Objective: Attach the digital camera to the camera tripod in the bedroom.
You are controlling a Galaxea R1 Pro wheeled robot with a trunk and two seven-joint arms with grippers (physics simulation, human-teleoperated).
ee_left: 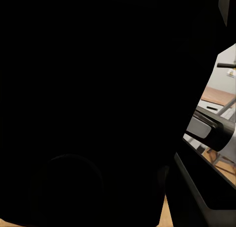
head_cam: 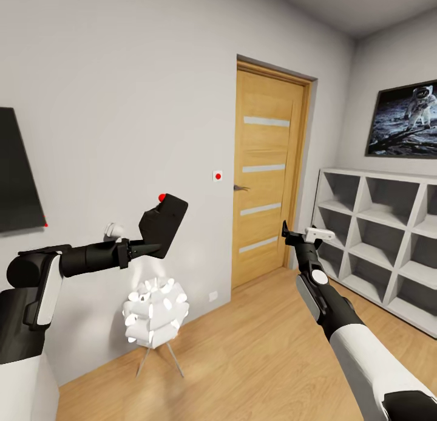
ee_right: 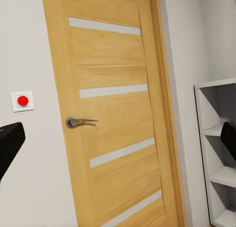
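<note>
The room (head_cam: pixel 121 75) spreads ahead, its door (head_cam: pixel 267 172) at 12 o'clock and the shelves (head_cam: pixel 382 239) at 3. The left gripper (head_cam: pixel 152 248) clamps the camera (head_cam: pixel 162 222), tilted up toward 1 o'clock — probably the black mass before the left wrist. The right gripper (head_cam: pixel 297 232) stands spread, empty.

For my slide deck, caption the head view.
Left end effector holds the digital camera aloft facing a closed oak door.

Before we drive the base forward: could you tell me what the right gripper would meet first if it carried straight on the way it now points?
Probably the oak door; the right gripper, open, aims at it. Depth is unclear.
</note>
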